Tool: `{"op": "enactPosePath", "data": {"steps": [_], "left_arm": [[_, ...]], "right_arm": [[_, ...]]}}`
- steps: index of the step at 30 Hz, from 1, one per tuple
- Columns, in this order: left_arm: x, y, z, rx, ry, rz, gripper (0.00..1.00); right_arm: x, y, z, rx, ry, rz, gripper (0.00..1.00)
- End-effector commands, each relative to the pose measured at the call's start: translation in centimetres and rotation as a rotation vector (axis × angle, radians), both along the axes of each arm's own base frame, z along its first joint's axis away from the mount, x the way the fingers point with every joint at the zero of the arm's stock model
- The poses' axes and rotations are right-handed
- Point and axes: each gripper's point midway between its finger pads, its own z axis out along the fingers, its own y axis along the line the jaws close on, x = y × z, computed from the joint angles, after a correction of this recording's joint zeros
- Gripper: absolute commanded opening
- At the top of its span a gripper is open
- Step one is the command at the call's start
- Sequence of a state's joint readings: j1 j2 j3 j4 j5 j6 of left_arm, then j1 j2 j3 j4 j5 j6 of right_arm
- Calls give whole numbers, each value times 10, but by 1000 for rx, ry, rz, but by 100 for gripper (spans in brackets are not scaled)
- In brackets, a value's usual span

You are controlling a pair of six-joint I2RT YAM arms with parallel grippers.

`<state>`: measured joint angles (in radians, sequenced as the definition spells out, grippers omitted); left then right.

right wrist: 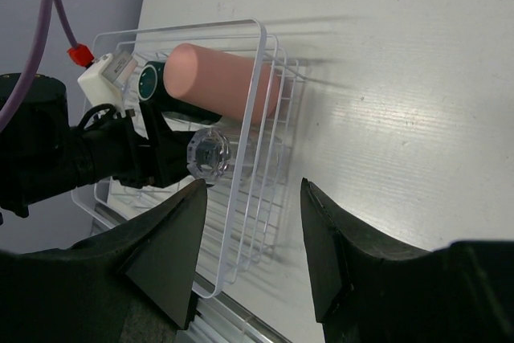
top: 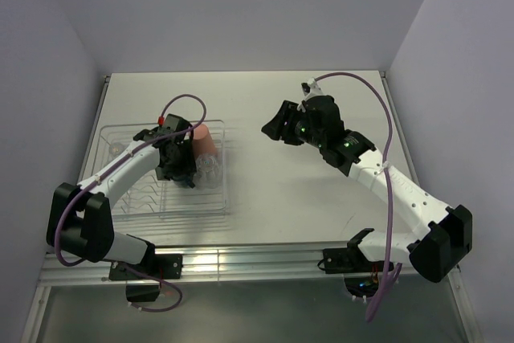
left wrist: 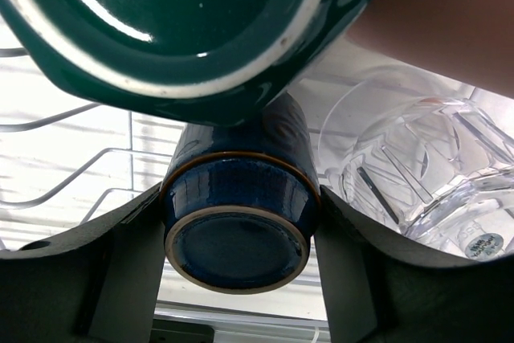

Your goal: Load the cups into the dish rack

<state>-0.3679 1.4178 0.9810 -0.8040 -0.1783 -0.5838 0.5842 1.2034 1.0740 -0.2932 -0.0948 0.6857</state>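
The blue mug [left wrist: 238,206] is in the clear rack [top: 128,198], by a green mug [left wrist: 185,30], a glass [left wrist: 409,174] and a pink cup [top: 204,140]. The rack sits on a white table [top: 321,190] with pale walls [top: 241,6]. The left gripper [top: 181,168] reaches down, opening around the blue mug. The right gripper [top: 271,128] hangs over the table, fingers part open, holding nothing.

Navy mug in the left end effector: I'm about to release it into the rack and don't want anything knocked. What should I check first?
1. Grip: left end effector opening on both sides of the navy mug: not ok.
2. Position: mug is over the dish rack: ok.
3. Support: mug resting on the ribs: cannot tell.
4. Room: teal mug tight against it in the wrist view, clear glass close beside: not ok.
5. Other arm: right end effector open, empty, apart from the rack: ok.
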Motion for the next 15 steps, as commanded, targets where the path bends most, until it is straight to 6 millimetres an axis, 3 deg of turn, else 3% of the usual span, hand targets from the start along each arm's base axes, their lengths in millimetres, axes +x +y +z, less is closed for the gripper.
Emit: {"op": "enactPosePath", "data": {"steps": [1,15], "left_arm": [[5,-2,-3,-3,-22,-7,70],[6,0,2,0,-43,4,77]], "right_arm": [[6,1,13,9,-40,3,58],[7,4,16,10,-44,15,58]]}}
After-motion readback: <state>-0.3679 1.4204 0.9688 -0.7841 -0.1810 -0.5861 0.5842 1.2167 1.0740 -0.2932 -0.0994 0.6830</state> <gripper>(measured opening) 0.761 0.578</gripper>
